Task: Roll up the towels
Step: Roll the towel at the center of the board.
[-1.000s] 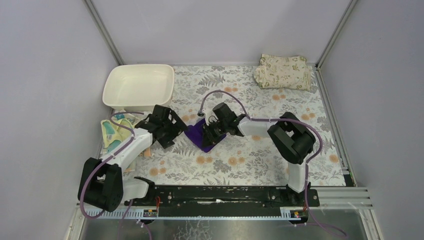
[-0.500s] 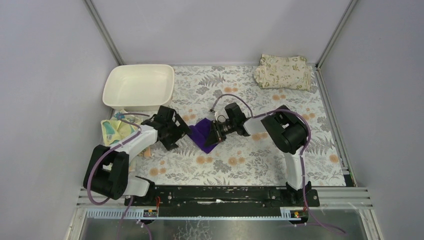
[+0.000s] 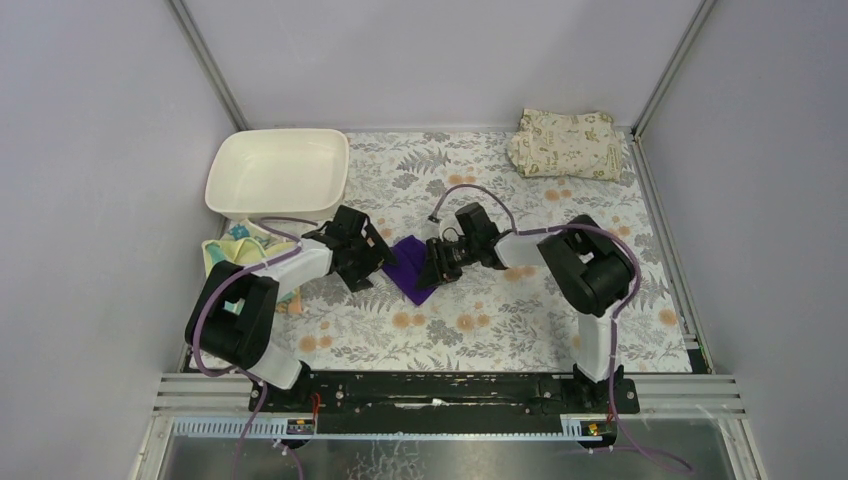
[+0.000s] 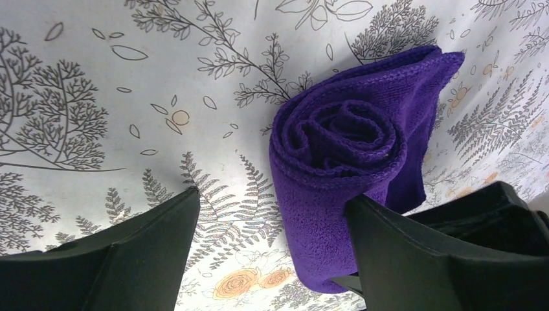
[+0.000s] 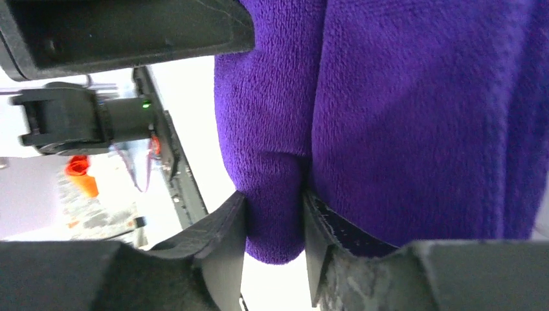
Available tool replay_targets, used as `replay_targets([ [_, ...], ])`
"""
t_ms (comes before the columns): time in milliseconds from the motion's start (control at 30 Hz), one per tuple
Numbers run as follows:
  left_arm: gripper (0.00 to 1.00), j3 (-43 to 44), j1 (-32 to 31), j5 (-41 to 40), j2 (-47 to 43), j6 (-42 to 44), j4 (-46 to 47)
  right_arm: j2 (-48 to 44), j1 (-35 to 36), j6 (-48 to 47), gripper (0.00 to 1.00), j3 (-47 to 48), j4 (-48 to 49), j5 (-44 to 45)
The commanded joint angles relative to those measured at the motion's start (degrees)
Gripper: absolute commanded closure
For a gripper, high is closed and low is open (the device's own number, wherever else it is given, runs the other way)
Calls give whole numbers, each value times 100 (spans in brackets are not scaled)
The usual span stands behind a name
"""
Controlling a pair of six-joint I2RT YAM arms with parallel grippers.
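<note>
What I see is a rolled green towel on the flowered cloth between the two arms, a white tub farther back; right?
Not quite. The rolled towel is dark purple, not green; the left wrist view shows it plainly. The rest holds: flowered cloth beneath, white tub farther back.

The desk [image 3: 480, 335] has a white cover printed with grey ferns and orange flowers, evenly lit with only soft shadows. A plain pale lavender-grey back wall [image 3: 430, 60], left wall [image 3: 90, 200] and right wall [image 3: 775, 200] enclose it, with aluminium posts [image 3: 208, 65] in the far corners. A black rail [image 3: 440, 385] runs along its near edge.
</note>
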Motion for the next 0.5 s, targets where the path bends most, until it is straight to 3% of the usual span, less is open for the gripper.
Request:
replay_targets([
  [0, 19, -144, -125, -345, 319, -21, -113, -750, 125, -931, 55, 83, -1570, 1493],
  [200, 19, -105, -173, -482, 392, -21, -263, -1615, 812, -1794, 45, 588, -2760, 3700],
  [467, 19, -62, -205, -522, 430, -41, -340, -1957, 2094, -2587, 39, 801, -2852, 5906],
])
